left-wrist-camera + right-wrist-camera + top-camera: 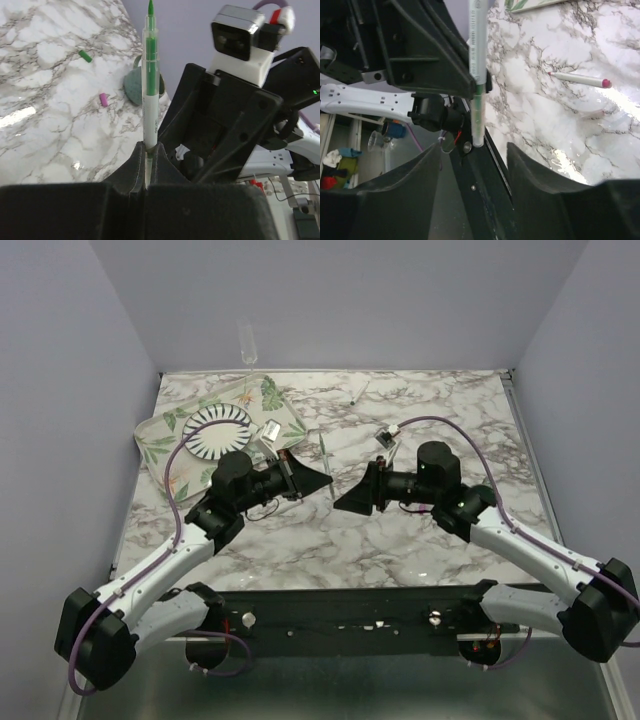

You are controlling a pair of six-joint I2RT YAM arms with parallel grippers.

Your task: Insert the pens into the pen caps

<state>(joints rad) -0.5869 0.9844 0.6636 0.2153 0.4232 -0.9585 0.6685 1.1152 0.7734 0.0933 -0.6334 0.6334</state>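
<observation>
Between the two arms, lifted off the desk (50, 125), the green pen (151, 90) stands in the left end effector (150, 150), whose jaws are clamped tight on its blunt back end, leaving barrel and green tip free; the right end effector (475, 147) faces it with jaws parted to either side of the pen's lower part, gripping nothing; the second pen (580, 79), pink at one end, lies flat on the marble, well apart from both; the green cap (85, 56) and the pink cap (103, 99) lie loose on the desk, near each other but not touching; the pen looks light, stiff and smooth-walled, so a pinch at one end may let it pivot or slip, and a hold nearer mid-barrel would steady it for pushing; the caps look tiny, light and apt to skid, best pinched across their sides with the mouth left clear; the tray (155, 440) with the striped plate (215, 428) sits far left, out of the way; the likeliest obstruction is the two end effectors crowding each other
</observation>
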